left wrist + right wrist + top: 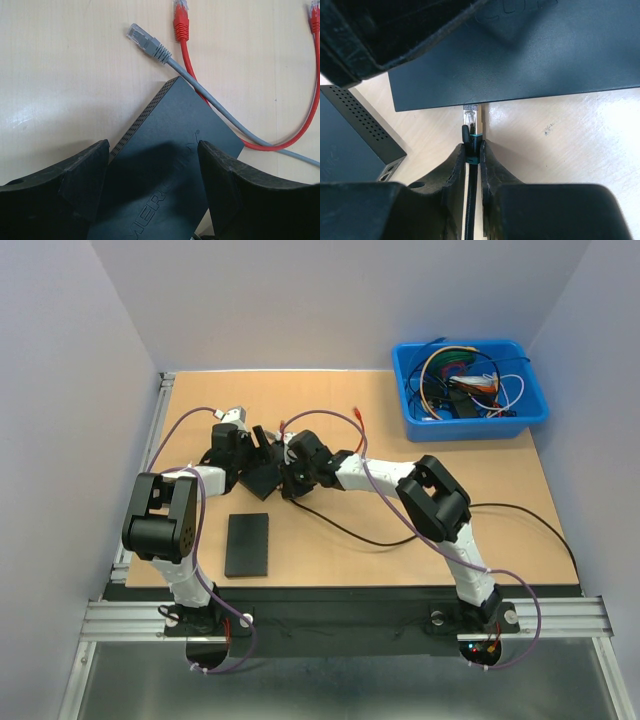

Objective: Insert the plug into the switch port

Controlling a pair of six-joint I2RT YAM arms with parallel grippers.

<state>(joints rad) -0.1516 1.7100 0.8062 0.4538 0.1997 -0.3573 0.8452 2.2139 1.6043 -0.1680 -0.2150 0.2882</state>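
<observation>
My left gripper [154, 170] is shut on a black switch [170, 165] marked MERCURY, one finger on each side; it shows in the top view [263, 477] at the table's middle left. My right gripper [472, 147] is shut on the plug [471, 116], a clear connector with a teal boot on a black cable. The plug's tip meets the lower edge of the switch [520, 65], and the port itself is hidden. In the top view the right gripper [292, 480] is right beside the switch and the left gripper [258, 447].
A second black box [248, 543] lies near the front edge, and shows with vent holes in the right wrist view [350, 135]. A grey cable [150, 45] and a red cable [181, 25] lie behind the switch. A blue bin [470, 390] of cables stands back right.
</observation>
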